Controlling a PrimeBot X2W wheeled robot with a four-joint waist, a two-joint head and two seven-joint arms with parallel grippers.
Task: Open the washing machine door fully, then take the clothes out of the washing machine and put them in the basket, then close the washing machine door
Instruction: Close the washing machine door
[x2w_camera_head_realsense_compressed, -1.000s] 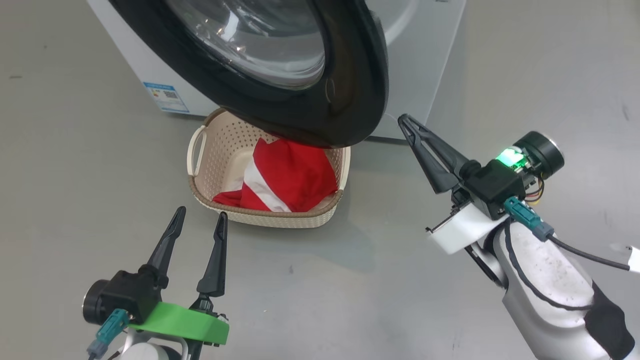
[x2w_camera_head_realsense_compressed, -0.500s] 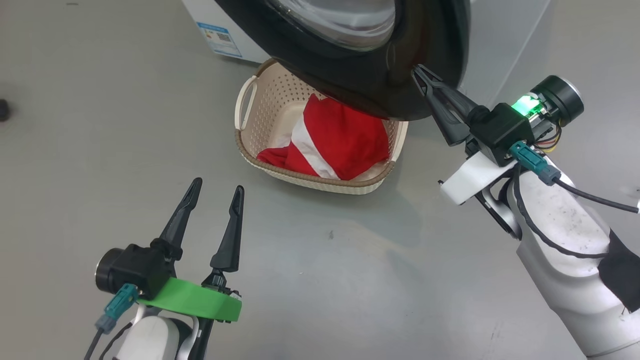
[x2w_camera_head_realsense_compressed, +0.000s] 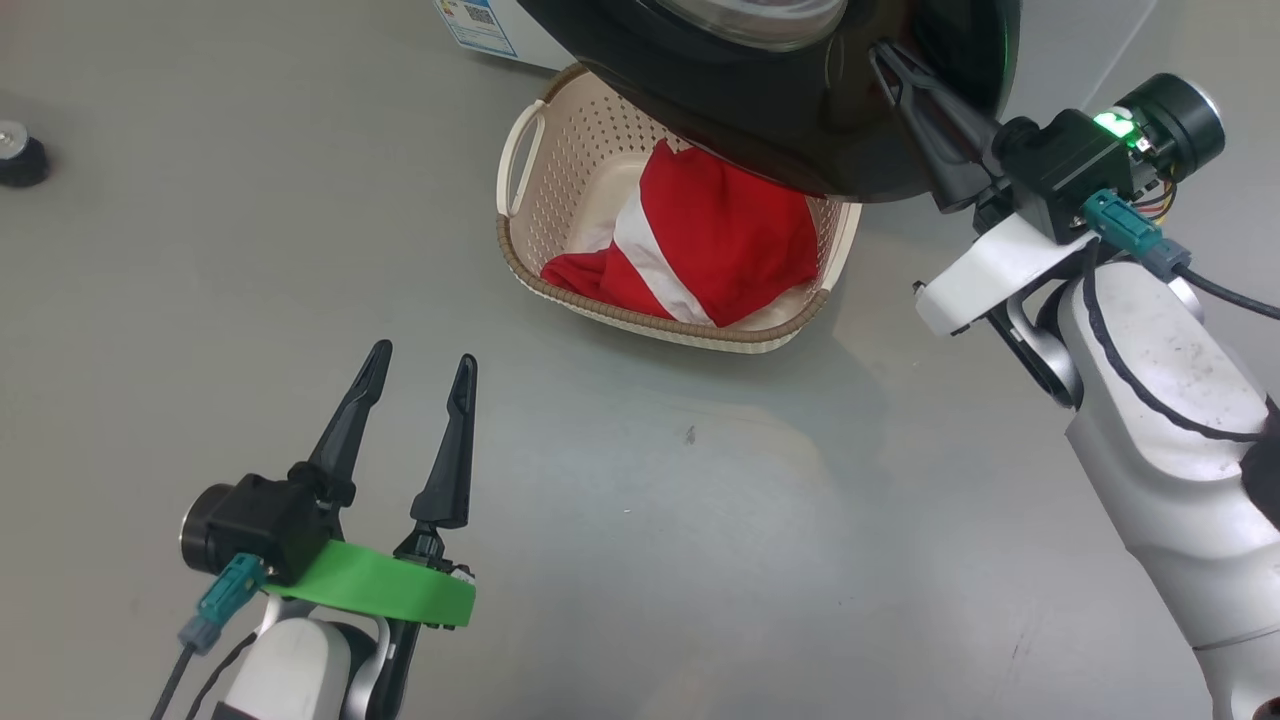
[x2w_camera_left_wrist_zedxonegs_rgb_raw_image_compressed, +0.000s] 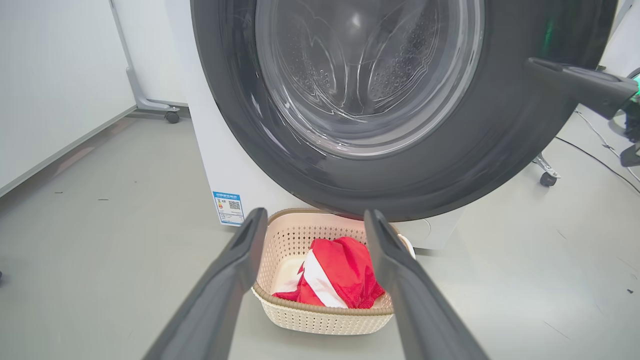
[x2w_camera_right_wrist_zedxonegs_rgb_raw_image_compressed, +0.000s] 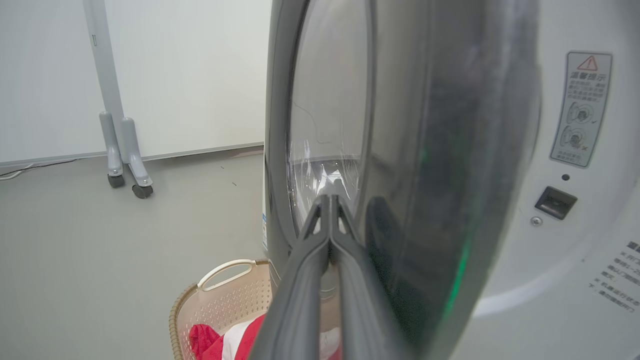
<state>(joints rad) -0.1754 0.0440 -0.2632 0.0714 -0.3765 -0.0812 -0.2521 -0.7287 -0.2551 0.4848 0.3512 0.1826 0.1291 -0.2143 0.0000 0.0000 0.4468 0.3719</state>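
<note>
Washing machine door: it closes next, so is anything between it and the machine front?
Nothing visible does: the basket and clothes sit on the floor below the washing machine door, apparently out of its swing.

Far side of basket (x2w_camera_head_realsense_compressed: 562, 180) beneath door (x2w_camera_head_realsense_compressed: 760, 120)

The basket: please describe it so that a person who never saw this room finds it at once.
Find the big white washing machine with its round, black-rimmed door ajar. On the grey floor just below that door sits a small cream basket with perforated sides and a brown woven-look rim. It alone holds red clothes with a white stripe.
</note>
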